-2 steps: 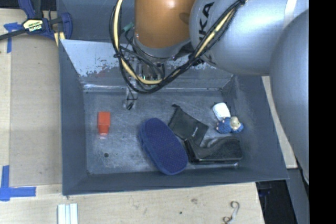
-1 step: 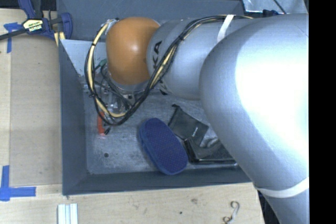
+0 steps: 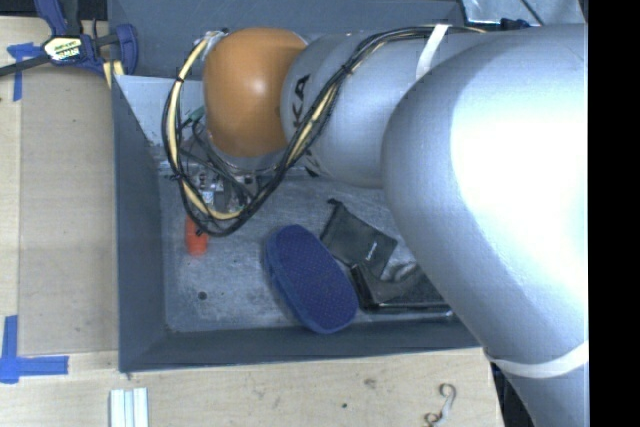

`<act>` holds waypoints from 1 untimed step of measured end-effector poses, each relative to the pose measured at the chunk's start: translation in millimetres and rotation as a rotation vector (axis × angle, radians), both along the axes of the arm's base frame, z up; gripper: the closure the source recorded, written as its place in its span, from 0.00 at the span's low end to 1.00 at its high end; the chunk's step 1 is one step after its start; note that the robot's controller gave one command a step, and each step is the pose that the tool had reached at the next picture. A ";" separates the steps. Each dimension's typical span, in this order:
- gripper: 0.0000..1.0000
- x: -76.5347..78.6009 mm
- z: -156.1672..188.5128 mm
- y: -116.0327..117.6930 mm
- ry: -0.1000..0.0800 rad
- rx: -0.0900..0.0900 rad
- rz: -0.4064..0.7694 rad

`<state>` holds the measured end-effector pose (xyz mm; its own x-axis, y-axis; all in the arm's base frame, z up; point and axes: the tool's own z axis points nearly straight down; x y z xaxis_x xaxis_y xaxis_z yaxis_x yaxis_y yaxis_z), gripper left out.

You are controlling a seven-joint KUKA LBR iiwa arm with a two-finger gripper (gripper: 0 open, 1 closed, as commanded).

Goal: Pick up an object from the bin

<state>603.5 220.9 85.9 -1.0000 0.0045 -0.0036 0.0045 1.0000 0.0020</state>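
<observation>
**Operator:** Report jaw position and condition.

**Arm:** My jaws sit below the orange wrist cover (image 3: 250,90), low over the left part of the bin (image 3: 135,245). The cover and the cable loops (image 3: 185,115) mask them. I cannot tell whether the jaws are released or clenched.

**Operator:** Identify the nearest thing.

**Arm:** The small orange-red piece (image 3: 196,240). It lies on the bin floor close to the left wall, just beside the lowest cable loop. From my wrist it lies toward the near wall and slightly left. It is too small for me to state its long axis.

**Operator:** Other candidates?

**Arm:** The blue oval pad (image 3: 310,278) lies to the right of the piece, against the near wall and well apart from it. Its long axis runs from upper left to lower right in the camera view. A black folded item (image 3: 358,237) lies at its right side, touching or nearly so.

**Operator:** Governing relation for the next move?

**Arm:** In my judgement, the offset to the orange-red piece: a short shift toward the near wall. The pad would call for a longer travel to the right and a turn of the jaws across its narrow width.
</observation>
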 end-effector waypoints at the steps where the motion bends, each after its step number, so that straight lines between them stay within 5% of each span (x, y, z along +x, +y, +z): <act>1: 1.00 -18.5 137.9 13.8 -0.008 0.002 0.059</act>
